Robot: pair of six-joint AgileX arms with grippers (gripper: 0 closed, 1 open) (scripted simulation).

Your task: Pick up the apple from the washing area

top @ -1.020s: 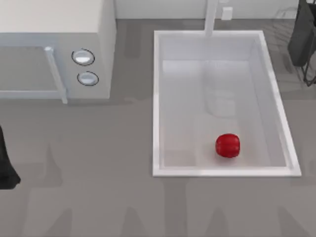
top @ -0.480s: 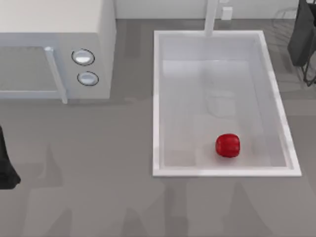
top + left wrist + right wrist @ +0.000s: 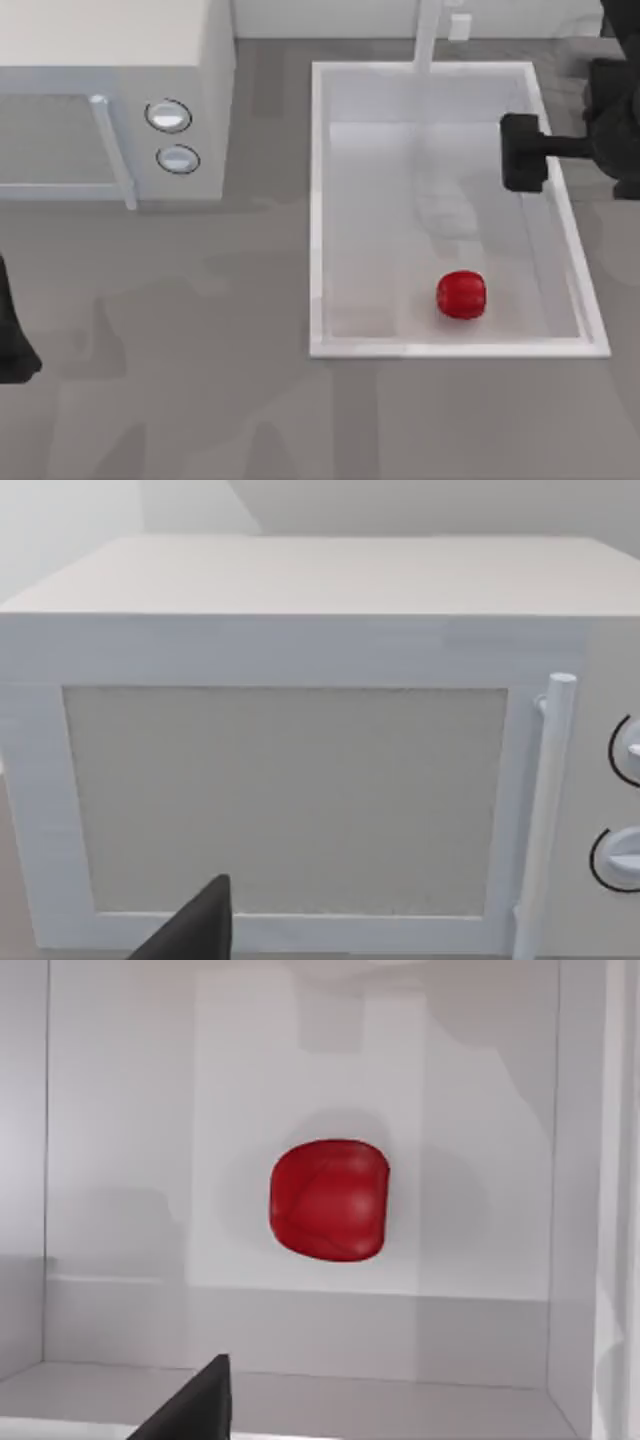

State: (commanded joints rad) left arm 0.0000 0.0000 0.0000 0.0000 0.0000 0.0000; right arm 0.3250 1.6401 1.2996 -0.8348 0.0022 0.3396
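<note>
The apple (image 3: pixel 461 295), small, red and glossy, lies on the floor of the washing area, a white sink basin (image 3: pixel 316 200), close to its front wall. In the right wrist view the apple (image 3: pixel 328 1200) sits alone on the pale basin floor. My right gripper (image 3: pixel 522 152) reaches in from the right over the basin's right rim, above its back half. It hangs well apart from the apple and touches nothing. My left arm (image 3: pixel 12 335) is parked at the table's left edge.
A white microwave (image 3: pixel 110 100) with two round knobs and a bar handle stands at the back left; it also shows as the microwave (image 3: pixel 300 780) in the left wrist view. A white faucet post (image 3: pixel 428 35) rises behind the basin. Grey counter lies in front.
My right arm has swung in from the far right corner and now hangs over the basin's right rim. The apple and my left arm have not moved.
</note>
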